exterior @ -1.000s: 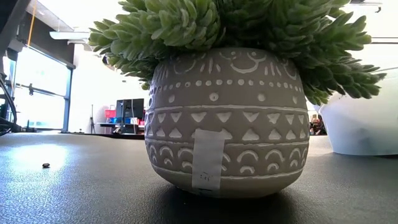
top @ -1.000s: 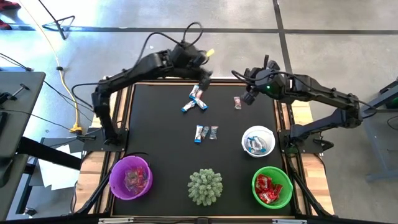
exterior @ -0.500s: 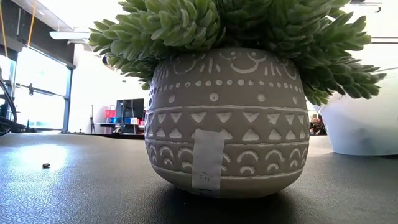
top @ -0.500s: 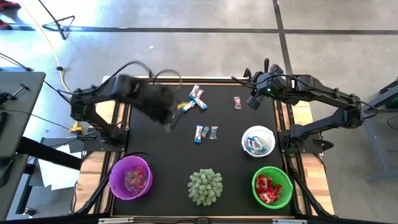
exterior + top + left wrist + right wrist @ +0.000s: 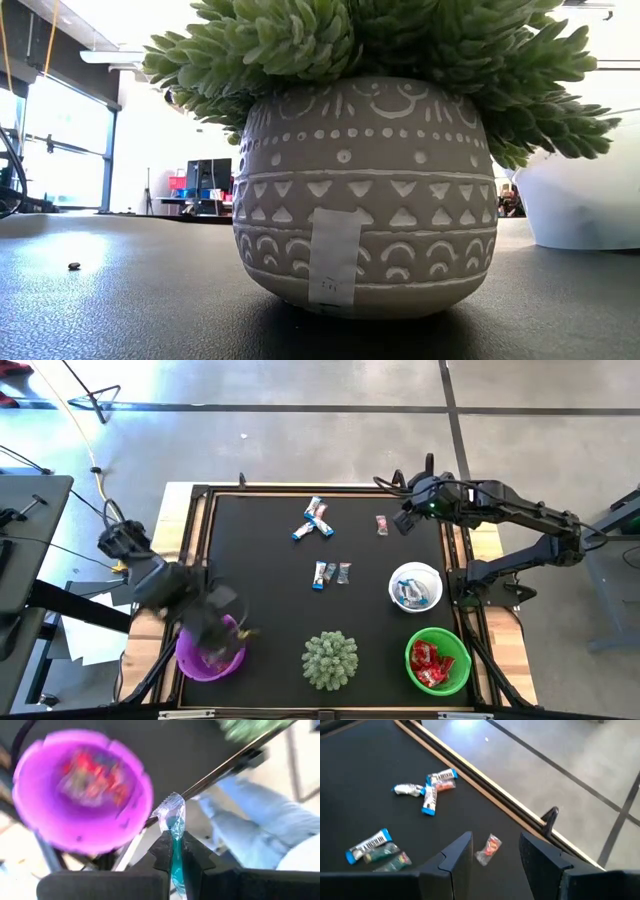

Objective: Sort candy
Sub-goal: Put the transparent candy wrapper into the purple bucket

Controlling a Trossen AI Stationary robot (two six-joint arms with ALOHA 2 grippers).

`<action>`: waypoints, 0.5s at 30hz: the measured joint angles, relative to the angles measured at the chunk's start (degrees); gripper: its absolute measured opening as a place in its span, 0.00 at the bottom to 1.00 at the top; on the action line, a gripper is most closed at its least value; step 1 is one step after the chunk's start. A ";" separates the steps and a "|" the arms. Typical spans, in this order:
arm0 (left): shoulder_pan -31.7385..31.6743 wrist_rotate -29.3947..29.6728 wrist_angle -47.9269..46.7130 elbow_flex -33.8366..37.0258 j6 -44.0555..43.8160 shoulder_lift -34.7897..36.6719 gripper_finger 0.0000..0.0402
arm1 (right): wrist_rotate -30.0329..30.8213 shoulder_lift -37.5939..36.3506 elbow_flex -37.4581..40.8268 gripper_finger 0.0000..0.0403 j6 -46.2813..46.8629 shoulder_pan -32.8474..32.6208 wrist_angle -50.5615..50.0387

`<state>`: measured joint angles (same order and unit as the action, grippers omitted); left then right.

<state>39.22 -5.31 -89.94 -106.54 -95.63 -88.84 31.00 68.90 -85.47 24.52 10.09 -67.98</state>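
Note:
My left gripper [image 5: 233, 626] hangs over the near left corner, at the purple bowl's [image 5: 210, 646] rim, shut on a clear-and-teal wrapped candy [image 5: 172, 817]. The bowl [image 5: 80, 795] holds reddish candy. My right gripper [image 5: 404, 520] stands open above the table's far right, its fingers on either side of a red candy [image 5: 489, 849] that lies flat on the mat [image 5: 381, 524]. Loose blue-and-white candy lies in a far group [image 5: 315, 520] and beside two small green candies mid-table. The low view shows no gripper. My left gripper pinches the candy between its two fingers [image 5: 161, 851]. The teal body [image 5: 175, 857] runs back between them, and the crimped clear end [image 5: 171, 809] sticks out past the tips. The fingers point steeply down. The candy is lifted clear, above the bowl's edge.
A white bowl [image 5: 415, 587] with blue-and-white candy and a green bowl [image 5: 437, 661] with red candy stand at the near right. A spiky green plant in a patterned pot [image 5: 330, 660] stands at the near middle and fills the low view [image 5: 360, 190].
My left gripper has swept quickly from the far middle of the table toward the near left corner, turning as it went, and carries the candy, still shut on it. My right gripper has rolled a little in place above the red candy.

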 joint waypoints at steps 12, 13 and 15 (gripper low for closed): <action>10.35 -3.83 -0.16 15.32 -10.89 -0.13 0.02 | 0.01 0.00 0.00 0.39 1.18 0.00 -5.17; 10.54 -3.75 -0.13 15.84 -10.86 -0.13 0.02 | 0.01 0.00 0.00 0.39 1.29 0.00 -5.59; 10.81 -1.74 -0.04 16.01 -10.40 -0.12 0.02 | 0.01 0.02 0.02 0.39 2.27 0.00 -6.44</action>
<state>50.02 -7.05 -89.98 -90.53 -106.03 -88.96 31.00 68.93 -85.45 26.79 10.09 -74.42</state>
